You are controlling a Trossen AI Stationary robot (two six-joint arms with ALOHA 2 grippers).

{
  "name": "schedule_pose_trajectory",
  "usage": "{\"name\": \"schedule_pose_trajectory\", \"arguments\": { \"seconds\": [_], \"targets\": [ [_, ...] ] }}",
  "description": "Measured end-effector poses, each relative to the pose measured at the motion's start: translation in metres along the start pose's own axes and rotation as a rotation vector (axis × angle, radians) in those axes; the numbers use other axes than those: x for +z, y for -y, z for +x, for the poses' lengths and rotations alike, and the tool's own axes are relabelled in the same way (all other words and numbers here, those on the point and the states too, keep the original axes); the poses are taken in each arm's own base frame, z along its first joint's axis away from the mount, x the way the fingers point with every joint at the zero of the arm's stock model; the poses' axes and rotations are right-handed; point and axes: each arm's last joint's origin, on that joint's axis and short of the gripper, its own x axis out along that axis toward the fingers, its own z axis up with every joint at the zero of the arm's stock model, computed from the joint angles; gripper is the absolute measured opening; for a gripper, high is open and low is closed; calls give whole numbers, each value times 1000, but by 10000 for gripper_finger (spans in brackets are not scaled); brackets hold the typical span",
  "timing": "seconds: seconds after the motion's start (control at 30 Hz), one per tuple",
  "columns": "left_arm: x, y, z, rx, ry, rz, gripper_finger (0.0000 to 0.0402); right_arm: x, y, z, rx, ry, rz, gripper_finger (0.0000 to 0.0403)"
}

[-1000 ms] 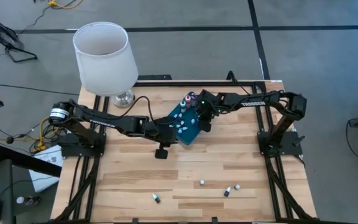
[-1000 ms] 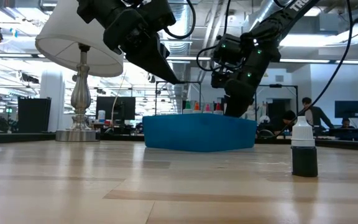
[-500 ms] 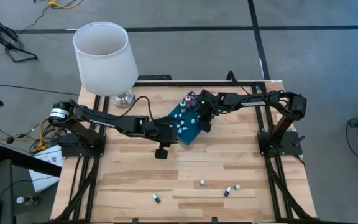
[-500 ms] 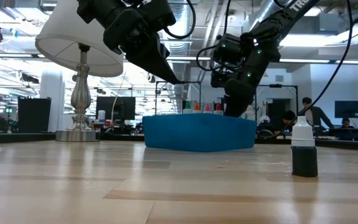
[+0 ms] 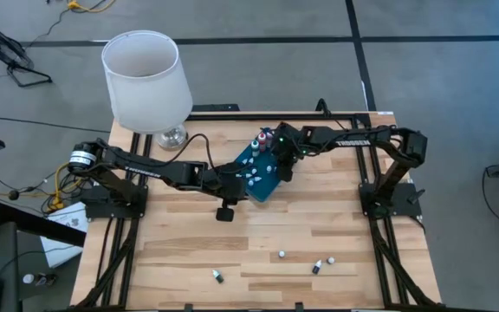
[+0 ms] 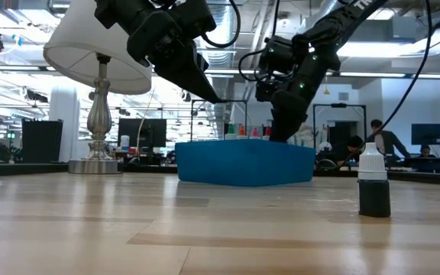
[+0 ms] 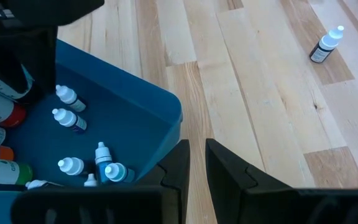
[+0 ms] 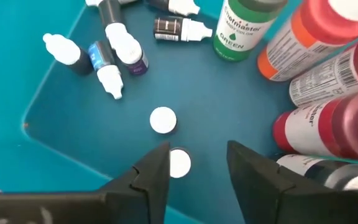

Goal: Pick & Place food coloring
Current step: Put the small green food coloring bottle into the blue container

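The teal tray [image 5: 258, 191] rests flat on the wooden table and holds several tiny food coloring bottles [image 8: 114, 62] lying on its floor, beside larger red and green bottles [image 8: 247, 25]. My right gripper [image 8: 197, 171] reaches down into the tray [image 8: 229, 106], open. One white-capped small bottle [image 8: 179, 162] stands upright between its fingers and another [image 8: 163, 119] stands just beyond them. My left gripper [image 7: 196, 165] is shut and hovers above the table beside the tray's near corner [image 7: 166, 118], holding nothing. In the low view the right gripper [image 6: 281, 130] dips behind the tray wall [image 6: 243, 164].
Several loose small bottles stand or lie near the table's front edge [image 5: 217, 276] [image 5: 281, 255] [image 5: 316, 267]; one stands close in the low view [image 6: 373, 183]. A white-shaded lamp [image 5: 144, 82] stands at the far left corner. People sit in the room behind.
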Motion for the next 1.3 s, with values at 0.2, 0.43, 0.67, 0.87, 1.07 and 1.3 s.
{"name": "schedule_pose_trajectory", "arguments": {
  "seconds": [0.2, 0.43, 0.67, 0.87, 1.07, 1.3],
  "targets": [
    [-1, 0, 0, -2, -9, 0, 41, 10, 0, -21, -27, 24, -5, 149],
    [-4, 4, 0, -17, -50, 41, 41, 8, -25, -65, -2, 79, -106, 133],
    [-4, 23, -3, -162, -56, 80, 41, -25, -68, -102, 69, 169, -246, 121],
    [-1, 46, -6, -408, -16, 89, 41, -58, -93, -118, 135, 276, -346, 120],
    [-4, 74, -11, -533, -81, -4, 41, -78, -107, -120, 201, 339, -325, 120],
    [-17, 118, -17, -600, -171, -79, 41, -90, -124, -110, 234, 385, -344, 120]
  ]
}}
